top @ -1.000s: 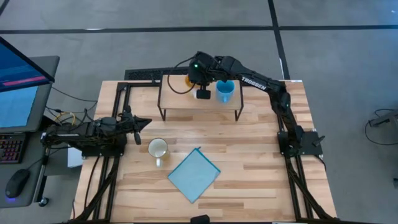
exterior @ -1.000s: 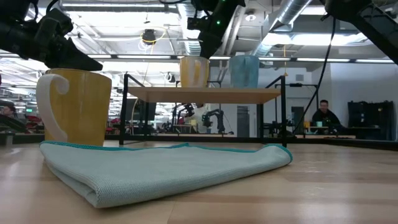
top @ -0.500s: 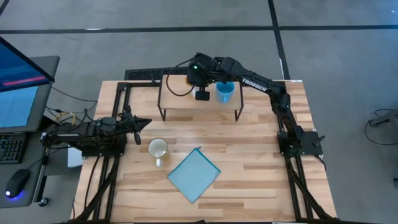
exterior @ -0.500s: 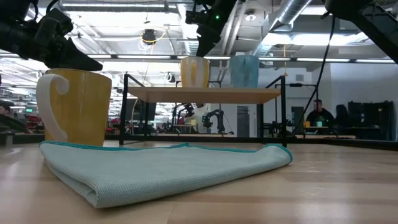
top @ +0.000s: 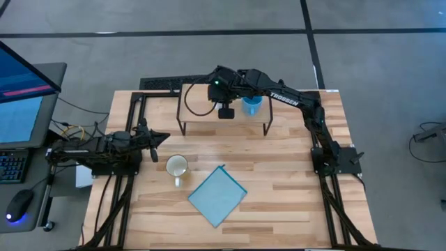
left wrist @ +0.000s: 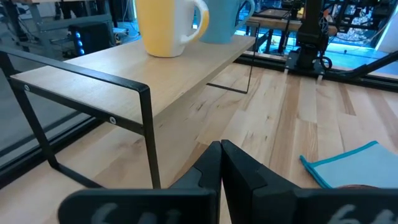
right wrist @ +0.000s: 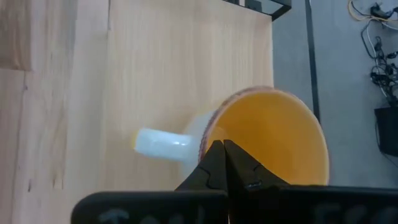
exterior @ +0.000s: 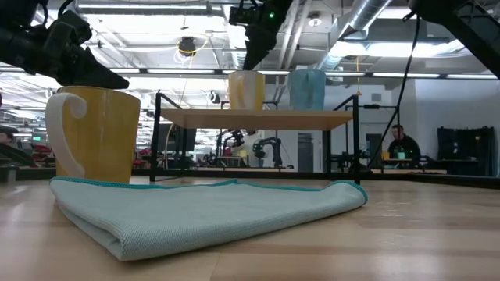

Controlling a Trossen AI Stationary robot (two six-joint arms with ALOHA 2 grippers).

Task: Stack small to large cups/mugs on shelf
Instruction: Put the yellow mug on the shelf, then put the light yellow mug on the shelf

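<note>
Two of three mugs already up on the shelf (top: 223,120): orange mug (right wrist: 270,140) w/ white handle and light blue mug (top: 251,104) stand upright side by side on the wood top, near each other but not nested; low view shows both sitting flat on the riser.

Third one, cream mug (top: 177,167), is on the tabletop (top: 293,181), in front of the shelf toward the left arm's side, upright, handle toward the table's front; just beside the light blue cloth (top: 217,196), not on it.

Right gripper (right wrist: 222,157) hovers directly above the orange mug's rim, fingers pressed together, holding nothing; mug looks released, sitting on its own.

Left gripper (left wrist: 221,163) parked at the table's left edge, fingers together, empty, pointing at the shelf; cream mug near it but apart.

Judgement: placing roughly two-thirds done; left to do = get cream mug onto shelf; if "stack" means nesting, none of that is done yet; size order hard to judge from these views.
</note>
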